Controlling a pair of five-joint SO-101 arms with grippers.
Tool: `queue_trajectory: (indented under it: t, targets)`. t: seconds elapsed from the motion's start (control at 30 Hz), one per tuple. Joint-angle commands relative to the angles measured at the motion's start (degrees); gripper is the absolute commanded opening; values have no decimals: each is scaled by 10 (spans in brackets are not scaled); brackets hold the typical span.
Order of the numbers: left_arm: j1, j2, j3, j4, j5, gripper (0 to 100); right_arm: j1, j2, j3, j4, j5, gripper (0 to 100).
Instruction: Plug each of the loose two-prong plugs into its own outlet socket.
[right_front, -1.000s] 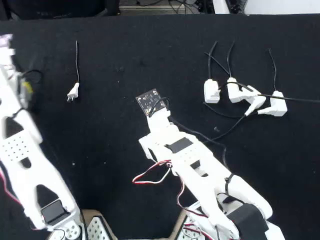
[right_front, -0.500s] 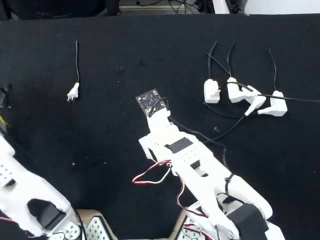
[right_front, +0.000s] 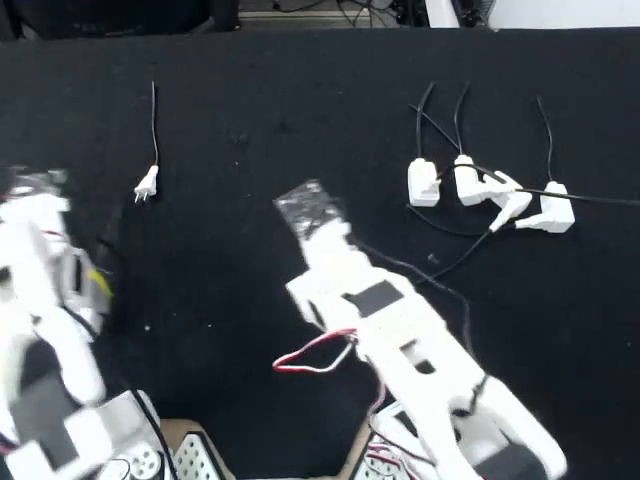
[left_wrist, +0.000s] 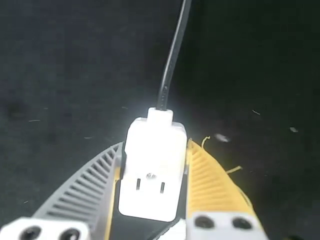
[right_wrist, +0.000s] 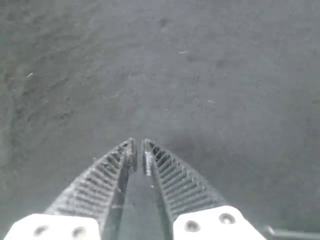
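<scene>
A: Plug (right_front: 147, 184) from above: loose on surface (right_front: 250, 120), far left, thin plug cord (right_front: 153, 120) running away from it. Well apart from cluster (right_front: 468, 185) of white sockets on the right.

B: Looks light and rigid, probably smooth plastic; likely to skid or twist under a poor pinch. Best taken across the flat sides of the body, behind the prongs, never by the cord.

A: Agreed. Probably springy enough, that cord, to tug it off line. Any print?

B: None legible from up there; too small to tell.

A: Left wrist next: left hand (left_wrist: 156, 150) clamped on socket (left_wrist: 152, 172), one ribbed finger on each side, two slots and a small screw facing the camera, socket cord (left_wrist: 172, 55) leading off over the surface.

B: Hard shell, likely safe to squeeze firmly. Sound hold at mid-body, slots clear for the prongs. No lettering visible on the face.

A: Right wrist: right hand (right_wrist: 138, 145) nearly closed, just a sliver between the tips, holding nothing, over black surface.

B: Needs to open wider before going for the plug.
</scene>
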Motion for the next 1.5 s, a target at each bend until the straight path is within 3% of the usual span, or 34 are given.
queue_trajectory:
  t: [0.0,0.17,0.3,0.4,0.6,0.97,1.07,1.17,1.23,1.3,1.47]
  targets:
    - [107,-135,98,-62,10,30,63,-80,23,-8,4,15]
    - [250,-236,218,-133,9,30,67,-113,45,-11,4,15]
    - [296,-258,276,-184,10,34,67,-113,46,-11,4,15]
    - [292,-257,281,-185,10,62,67,-113,46,-11,4,15]
    - [232,-264,265,-168,8,220,67,-113,46,-11,4,15]
    - [112,-261,121,-98,-87,228,67,-113,46,-11,4,16]
    - [50,-251,143,-141,-132,228,67,-113,47,-11,4,16]
    - [13,-229,226,-251,-149,228,67,-113,47,-11,4,16]
    - [12,-217,277,-309,-149,228,67,-114,47,-11,4,16]
    - [29,-214,304,-316,-149,228,67,-114,47,-11,4,15]
    - [124,-240,289,-182,-106,227,69,-116,47,-11,4,15]
